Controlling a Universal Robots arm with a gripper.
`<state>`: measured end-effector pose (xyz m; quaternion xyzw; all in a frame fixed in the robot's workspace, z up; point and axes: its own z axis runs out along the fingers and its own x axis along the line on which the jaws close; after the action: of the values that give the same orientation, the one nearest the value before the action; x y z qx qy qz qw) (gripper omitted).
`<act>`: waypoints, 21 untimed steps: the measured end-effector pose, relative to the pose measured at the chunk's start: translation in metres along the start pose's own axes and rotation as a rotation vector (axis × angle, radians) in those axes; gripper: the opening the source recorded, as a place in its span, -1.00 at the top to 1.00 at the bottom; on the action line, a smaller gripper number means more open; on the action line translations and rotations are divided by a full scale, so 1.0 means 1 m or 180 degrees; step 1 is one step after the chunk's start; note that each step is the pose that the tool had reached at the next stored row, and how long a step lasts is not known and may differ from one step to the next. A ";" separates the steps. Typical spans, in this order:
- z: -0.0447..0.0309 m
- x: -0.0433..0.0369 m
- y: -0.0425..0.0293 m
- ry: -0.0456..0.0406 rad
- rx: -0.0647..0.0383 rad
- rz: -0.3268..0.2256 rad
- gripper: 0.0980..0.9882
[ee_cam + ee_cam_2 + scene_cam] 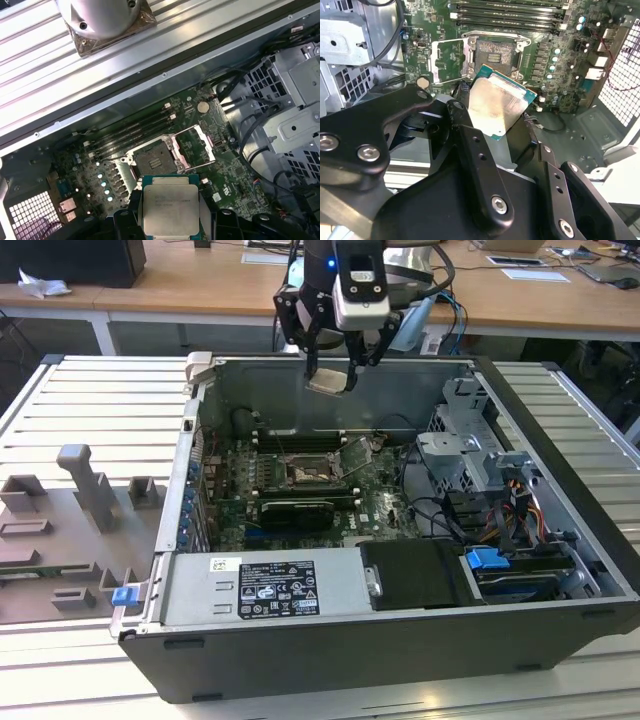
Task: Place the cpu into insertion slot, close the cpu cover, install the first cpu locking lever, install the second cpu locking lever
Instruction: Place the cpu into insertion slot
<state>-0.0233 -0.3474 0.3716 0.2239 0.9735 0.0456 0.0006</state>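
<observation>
My gripper (332,376) hangs above the open computer case, near its far wall, shut on the cpu (325,383). In both wrist views the cpu (496,102) (170,205) is a flat silvery square with a green edge, clamped between the black fingers (470,135). Below it, on the green board, the insertion slot (304,473) (495,51) (151,161) lies open and dark. The cpu cover (448,61) (196,146) (356,456) is swung back beside the slot. The cpu is well above the slot, not touching it.
Long memory slots (300,436) run behind the socket and a black card (296,511) lies in front of it. A metal power supply (265,585) fills the case's near side. A drive cage (470,452) with cables stands at the exterior view's right. Grey fixtures (90,495) sit outside at the left.
</observation>
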 end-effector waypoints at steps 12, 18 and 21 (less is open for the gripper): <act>0.0004 0.0000 0.0000 -0.0020 -0.0005 0.0227 0.01; 0.0006 0.0000 0.0000 -0.0029 -0.0006 0.0330 0.01; 0.0006 0.0000 0.0000 -0.0033 -0.0007 0.0373 0.01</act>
<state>-0.0233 -0.3474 0.3710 0.2808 0.9587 0.0454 0.0033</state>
